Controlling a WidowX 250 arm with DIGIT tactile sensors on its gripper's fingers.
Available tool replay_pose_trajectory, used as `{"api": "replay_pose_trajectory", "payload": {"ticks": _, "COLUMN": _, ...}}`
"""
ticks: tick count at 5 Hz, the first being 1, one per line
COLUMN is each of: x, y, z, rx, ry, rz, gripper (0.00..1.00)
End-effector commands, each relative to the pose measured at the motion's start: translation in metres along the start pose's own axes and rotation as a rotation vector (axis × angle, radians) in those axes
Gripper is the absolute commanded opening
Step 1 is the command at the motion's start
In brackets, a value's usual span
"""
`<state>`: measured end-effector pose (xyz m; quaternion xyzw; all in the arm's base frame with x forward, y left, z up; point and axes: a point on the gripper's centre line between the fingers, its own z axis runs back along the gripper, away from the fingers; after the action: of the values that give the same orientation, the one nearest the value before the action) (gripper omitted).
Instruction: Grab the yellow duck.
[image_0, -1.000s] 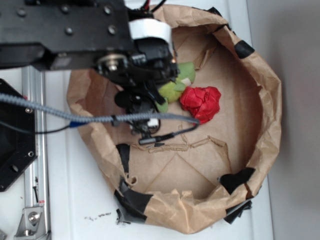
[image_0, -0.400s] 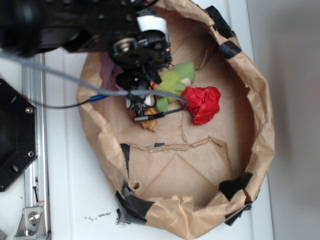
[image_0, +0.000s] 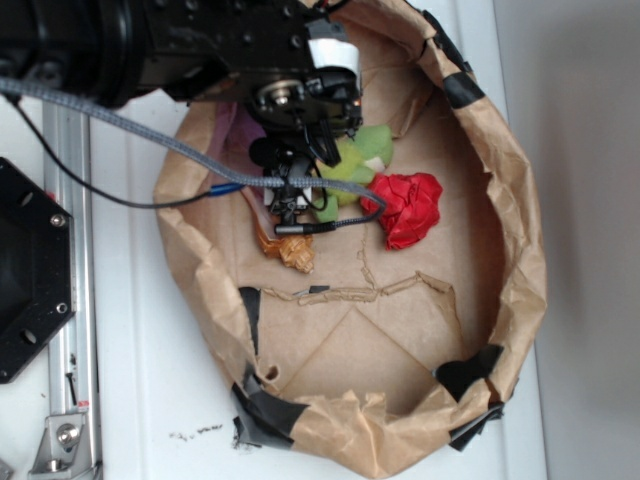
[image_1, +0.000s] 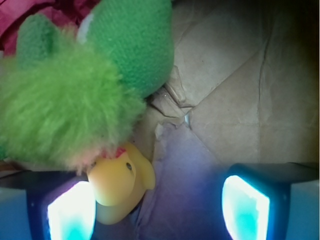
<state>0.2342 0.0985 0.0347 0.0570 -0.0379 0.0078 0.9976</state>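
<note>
In the wrist view's lower left, the yellow duck (image_1: 120, 187) sits tucked under the green plush (image_1: 85, 85). The gripper (image_1: 157, 205) gapes wide. Light, squashy and slick, it is probably best pinched across its rounded body.

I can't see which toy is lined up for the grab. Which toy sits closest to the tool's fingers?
The yellow duck, beside the left finger in the wrist view. The green plush lies farther ahead, over the duck's top.
</note>
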Motion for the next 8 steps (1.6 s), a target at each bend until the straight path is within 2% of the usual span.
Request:
{"api": "replay_pose_trajectory", "payload": {"ticks": 1, "x": 0.006, "y": -0.001, "z": 0.001, "rx": -0.008, "ry": -0.035, "rz": 0.031, "gripper": 1.00}}
{"api": "replay_pose_trajectory", "payload": {"ticks": 2, "x": 0.011, "y": -0.011, "z": -0.015, "rx": -0.042, "ry": -0.005, "rz": 0.077, "gripper": 0.67}}
{"api": "replay_pose_trajectory", "payload": {"ticks": 3, "x": 0.014, "y": -0.024, "z": -0.017, "rx": -0.098, "ry": 0.020, "rz": 0.111, "gripper": 0.68}}
{"api": "replay_pose_trajectory", "payload": {"ticks": 4, "x": 0.014, "y": -0.036, "z": -0.010, "rx": -0.121, "ry": 0.001, "rz": 0.127, "gripper": 0.00}}
{"api": "replay_pose_trajectory", "payload": {"ticks": 6, "x": 0.012, "y": -0.031, "z": -0.006, "rx": -0.100, "ry": -0.013, "rz": 0.117, "gripper": 0.00}}
{"api": "replay_pose_trajectory", "payload": {"ticks": 7, "x": 0.011, "y": -0.029, "z": 0.003, "rx": -0.099, "ry": -0.018, "rz": 0.114, "gripper": 0.00}}
{"api": "replay_pose_trajectory", "payload": {"ticks": 8, "x": 0.004, "y": -0.027, "z": 0.017, "rx": -0.074, "ry": -0.027, "rz": 0.106, "gripper": 0.00}}
